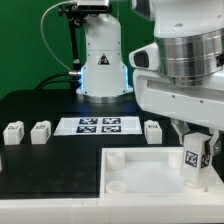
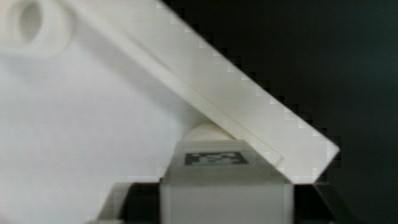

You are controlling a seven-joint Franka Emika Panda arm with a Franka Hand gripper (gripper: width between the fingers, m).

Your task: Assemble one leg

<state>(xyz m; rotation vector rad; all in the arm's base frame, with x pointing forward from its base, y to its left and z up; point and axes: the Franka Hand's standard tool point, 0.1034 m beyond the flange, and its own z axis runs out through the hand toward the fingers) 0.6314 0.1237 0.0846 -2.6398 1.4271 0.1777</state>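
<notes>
The claw (image 1: 194, 147) is clenched on the leg (image 1: 192, 160), a small white plastic cube-like peg whose black-and-white square tag faces the exterior camera. It holds that leg upright at the exterior view's right, above the near right part of the large white square plastic tray (image 1: 140, 166), which lies on the black desk (image 1: 45, 165). Whether the leg's foot touches the tray cannot be told. In the wrist view the same leg (image 2: 217, 157) sits between the claw's dark fingers (image 2: 143, 205), its tag turned to the lens, just beside the tray's raised white wall (image 2: 214, 90), which runs slantwise across the picture; a round socket (image 2: 36, 30) shows in the tray's far corner. On the desk behind the tray lies the flat white marker board (image 1: 98, 125). One spare white peg (image 1: 12, 133) and a second spare peg (image 1: 40, 131) stand close together at the exterior view's left of that board, and a third spare peg (image 1: 152, 131) stands at its right.
</notes>
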